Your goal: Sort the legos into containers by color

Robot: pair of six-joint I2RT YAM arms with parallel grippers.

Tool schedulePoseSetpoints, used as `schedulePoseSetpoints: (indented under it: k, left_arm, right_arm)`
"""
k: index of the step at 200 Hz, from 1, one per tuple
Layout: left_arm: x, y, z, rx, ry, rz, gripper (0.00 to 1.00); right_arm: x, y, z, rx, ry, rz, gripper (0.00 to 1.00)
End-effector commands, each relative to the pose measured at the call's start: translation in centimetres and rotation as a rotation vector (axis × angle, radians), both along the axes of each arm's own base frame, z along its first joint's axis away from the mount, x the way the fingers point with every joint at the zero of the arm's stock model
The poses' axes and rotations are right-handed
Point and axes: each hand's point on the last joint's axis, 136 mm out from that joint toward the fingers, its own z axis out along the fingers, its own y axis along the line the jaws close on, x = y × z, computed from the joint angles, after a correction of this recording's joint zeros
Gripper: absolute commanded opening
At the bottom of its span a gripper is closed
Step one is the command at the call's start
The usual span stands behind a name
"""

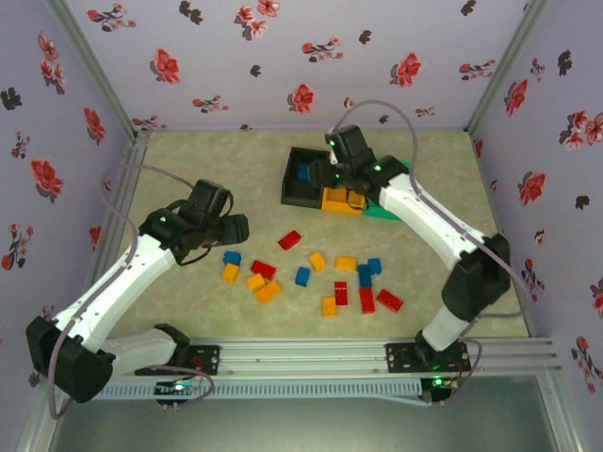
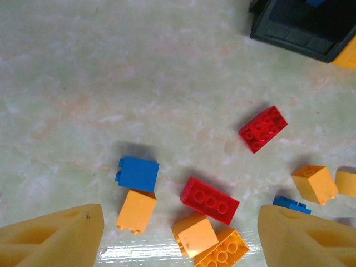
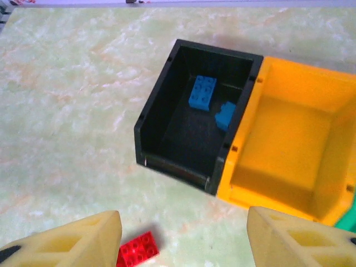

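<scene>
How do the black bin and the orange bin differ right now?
The black bin holds two blue bricks; the orange bin shows none inside. The black bin is dark, the orange bin bright. Both are open, rectangular and joined side by side.

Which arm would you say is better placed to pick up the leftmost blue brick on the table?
Left. The left arm's fingers, open, hover close by that blue brick, whereas the right arm's fingers are away at the black bin.
</scene>
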Motion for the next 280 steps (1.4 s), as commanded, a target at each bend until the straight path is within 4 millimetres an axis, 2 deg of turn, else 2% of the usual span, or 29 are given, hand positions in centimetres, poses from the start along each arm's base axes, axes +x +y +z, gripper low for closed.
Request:
schedulePoseSetpoints:
  k: [1,22,53,96,120,156,231,280]
  left_arm:
    - [-1.0,-0.4,-1.3,-0.034,0.036,0.027,0.73]
    - [-2.0,-0.1,-2.7,-0.032,0.074,0.051,0.73]
    - [-2.9,-0.5,-4.4,-0.044,0.113,0.067,0.73]
    - [-4.8,-2.2,-8.0,-0.051,0.213,0.047,0.72]
    - [-6.1,-3.0,-9.6,-0.044,0.267,0.041,0.72]
    - [-6.9,-3.8,-11.8,-0.084,0.3,0.075,0.72]
    - [-6.7,-4.6,-14.2,-0.124,0.326,0.124,0.74]
    - [-6.9,-4.4,-15.2,-0.105,0.348,0.137,0.74]
  right_arm:
    - [-1.7,-1.3,-1.2,-0.02,0.006,-0.019,0.62]
    - [-3.3,-2.5,-1.9,-0.039,0.019,-0.033,0.62]
    - [-4.7,-3.3,-3.2,-0.054,0.052,-0.043,0.61]
    - [-5.6,-3.5,-5.0,-0.055,0.094,-0.063,0.6]
    - [-5.9,-3.6,-5.4,-0.065,0.101,-0.063,0.6]
    - [-6.2,-3.6,-5.7,-0.072,0.113,-0.061,0.6]
    - [-6.7,-3.8,-6.0,-0.091,0.123,-0.063,0.6]
    - [-6.9,-4.1,-5.9,-0.095,0.12,-0.067,0.6]
